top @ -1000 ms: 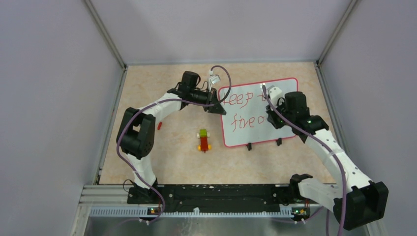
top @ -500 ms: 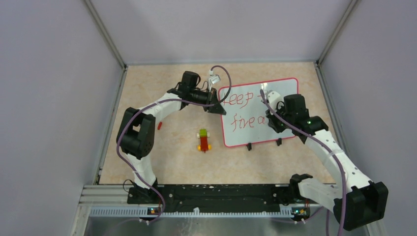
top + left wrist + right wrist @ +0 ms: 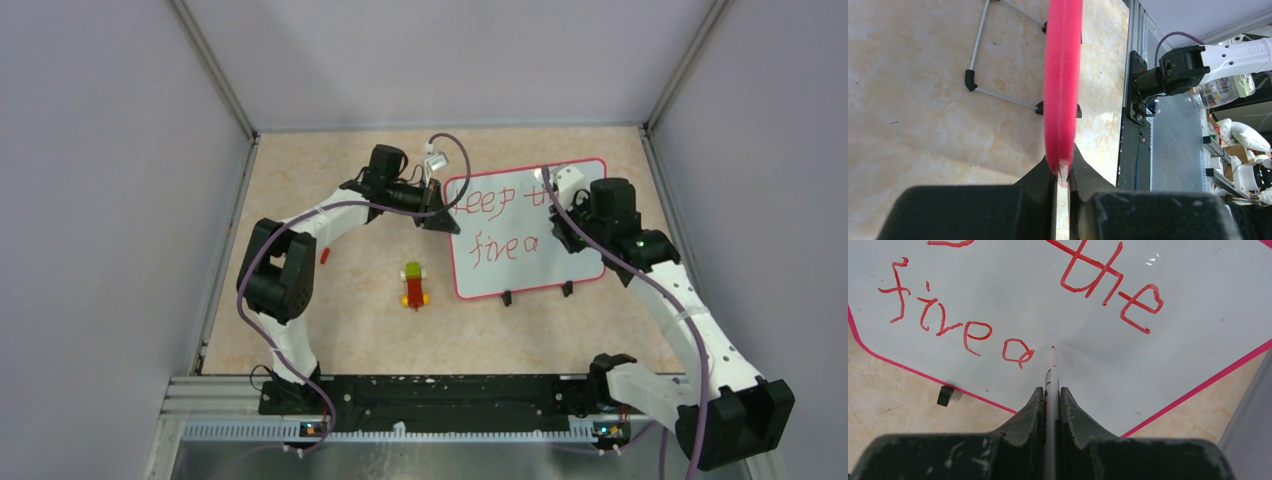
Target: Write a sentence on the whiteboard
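The whiteboard (image 3: 520,275), white with a thin pink rim, stood propped at a slant on the far right part of the table (image 3: 330,320), resting on two small black feet (image 3: 507,298) along its near edge. Red handwriting ran across it in two lines: "keep the" above and "five a" below. The right part of the lower line was blank.

The right gripper (image 3: 1050,395) hung over the right half of the board, its jaws clamped on a thin marker (image 3: 1052,365) that pointed down at the surface just right of the letter "a". From the right wrist view the tip sat at or very near the board, and it was hard to say whether it touched.

The left gripper (image 3: 1062,172) was at the board's left edge, its jaws pinched together on the pink rim. From the left wrist view a wire stand (image 3: 979,45) showed behind the board.

Left of the board, apart from it, a small toy (image 3: 414,285) of green, yellow and red blocks lay on the table. Further left lay a tiny red piece (image 3: 325,255), beside the left arm.
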You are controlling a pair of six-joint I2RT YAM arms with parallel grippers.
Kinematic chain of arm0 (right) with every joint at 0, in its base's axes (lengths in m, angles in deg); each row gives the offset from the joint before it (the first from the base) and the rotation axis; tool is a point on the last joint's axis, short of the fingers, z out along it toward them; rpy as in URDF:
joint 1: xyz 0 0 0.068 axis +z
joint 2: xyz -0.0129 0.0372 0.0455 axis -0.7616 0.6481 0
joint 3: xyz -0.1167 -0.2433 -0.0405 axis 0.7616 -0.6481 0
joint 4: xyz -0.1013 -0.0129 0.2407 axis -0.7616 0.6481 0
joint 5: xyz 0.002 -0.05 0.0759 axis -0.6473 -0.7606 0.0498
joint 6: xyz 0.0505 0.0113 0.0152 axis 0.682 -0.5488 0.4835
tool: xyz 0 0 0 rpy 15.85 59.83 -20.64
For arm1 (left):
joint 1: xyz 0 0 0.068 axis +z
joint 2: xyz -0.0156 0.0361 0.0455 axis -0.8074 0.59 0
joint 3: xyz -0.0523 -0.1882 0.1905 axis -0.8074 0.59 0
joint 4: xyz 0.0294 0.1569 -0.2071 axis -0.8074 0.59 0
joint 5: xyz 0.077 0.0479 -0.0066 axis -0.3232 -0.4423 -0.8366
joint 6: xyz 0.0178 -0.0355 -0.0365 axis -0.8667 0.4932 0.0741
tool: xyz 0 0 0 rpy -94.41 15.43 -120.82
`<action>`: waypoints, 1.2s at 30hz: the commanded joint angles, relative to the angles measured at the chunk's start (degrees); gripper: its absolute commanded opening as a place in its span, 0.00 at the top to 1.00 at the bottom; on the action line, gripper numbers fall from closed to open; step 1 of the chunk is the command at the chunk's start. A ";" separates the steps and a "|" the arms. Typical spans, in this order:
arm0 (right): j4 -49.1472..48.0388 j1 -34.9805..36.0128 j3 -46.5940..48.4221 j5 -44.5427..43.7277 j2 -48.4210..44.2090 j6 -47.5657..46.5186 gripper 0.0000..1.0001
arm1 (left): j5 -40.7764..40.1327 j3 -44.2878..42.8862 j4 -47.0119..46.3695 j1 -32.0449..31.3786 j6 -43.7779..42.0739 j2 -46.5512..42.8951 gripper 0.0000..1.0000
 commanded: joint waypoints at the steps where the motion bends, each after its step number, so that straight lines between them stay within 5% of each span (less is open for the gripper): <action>1: -3.61 -0.69 2.93 -1.27 0.98 0.75 1.00 | 1.43 -0.57 -1.57 0.00 -0.96 -1.25 1.00; 25: -2.16 -0.70 -6.34 1.83 -0.53 -0.49 1.00 | 1.48 -0.66 -1.15 -0.01 -1.76 -1.12 1.00; 36: 1.59 -0.72 -0.17 -1.11 -2.40 -1.92 1.00 | 1.53 -0.77 -1.22 -0.01 -1.38 -1.14 1.00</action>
